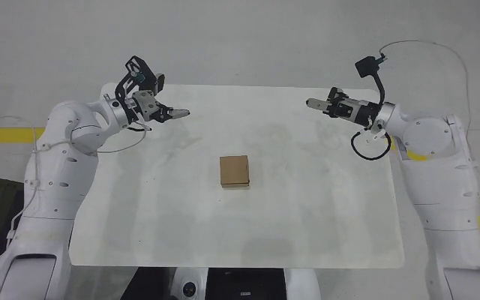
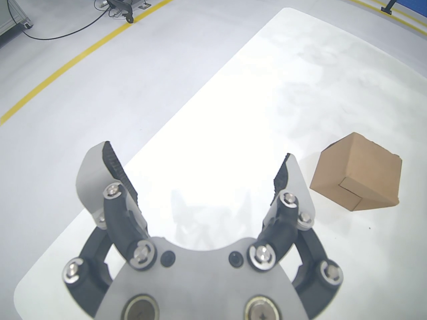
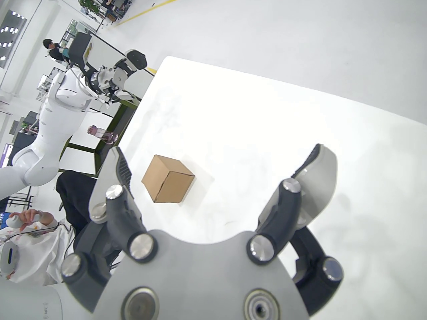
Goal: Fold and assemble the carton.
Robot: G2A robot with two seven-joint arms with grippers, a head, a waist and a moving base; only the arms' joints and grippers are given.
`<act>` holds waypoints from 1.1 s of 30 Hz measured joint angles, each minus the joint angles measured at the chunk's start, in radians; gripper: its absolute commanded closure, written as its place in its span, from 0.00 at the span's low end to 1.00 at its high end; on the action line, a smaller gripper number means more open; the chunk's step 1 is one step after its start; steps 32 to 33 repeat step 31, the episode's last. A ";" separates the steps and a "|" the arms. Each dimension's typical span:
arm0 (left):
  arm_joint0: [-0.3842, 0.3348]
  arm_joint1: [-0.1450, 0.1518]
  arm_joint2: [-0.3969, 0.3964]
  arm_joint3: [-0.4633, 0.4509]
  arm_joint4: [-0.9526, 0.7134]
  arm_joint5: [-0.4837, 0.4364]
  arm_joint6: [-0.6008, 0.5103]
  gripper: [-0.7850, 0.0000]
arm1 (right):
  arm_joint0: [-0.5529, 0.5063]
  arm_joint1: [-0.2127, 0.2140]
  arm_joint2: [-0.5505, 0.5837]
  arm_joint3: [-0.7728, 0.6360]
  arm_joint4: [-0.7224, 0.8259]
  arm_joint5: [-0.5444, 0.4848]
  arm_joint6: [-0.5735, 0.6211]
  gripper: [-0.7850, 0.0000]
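The carton (image 1: 234, 171) at the middle of the counter (image 1: 322, 217) looks light, stiff yet crushable, flap seemingly tucked; grip opposite walls gently with either arm's spread, empty jaws.

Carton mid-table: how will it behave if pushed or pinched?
The carton looks like thin cardboard, so probably light and apt to slide on the smooth table. Walls may dent under a hard pinch. Boxy with a flat base: unlikely to roll.

Plain brown carton (image 1: 234, 171) on white table (image 1: 315, 225)
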 measured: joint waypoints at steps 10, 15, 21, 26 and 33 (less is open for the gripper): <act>-0.026 0.002 0.005 0.007 -0.017 -0.007 -0.028 0.00 | 0.018 0.006 0.013 0.001 0.015 0.009 0.016 0.00; -0.026 0.002 0.005 0.007 -0.017 -0.007 -0.028 0.00 | 0.018 0.006 0.013 0.001 0.014 0.009 0.016 0.00; -0.026 0.002 0.005 0.007 -0.017 -0.007 -0.028 0.00 | 0.018 0.006 0.013 0.001 0.014 0.009 0.016 0.00; -0.026 0.002 0.005 0.007 -0.017 -0.007 -0.028 0.00 | 0.018 0.006 0.013 0.001 0.014 0.009 0.016 0.00; -0.026 0.002 0.005 0.007 -0.017 -0.007 -0.028 0.00 | 0.018 0.006 0.013 0.001 0.014 0.009 0.016 0.00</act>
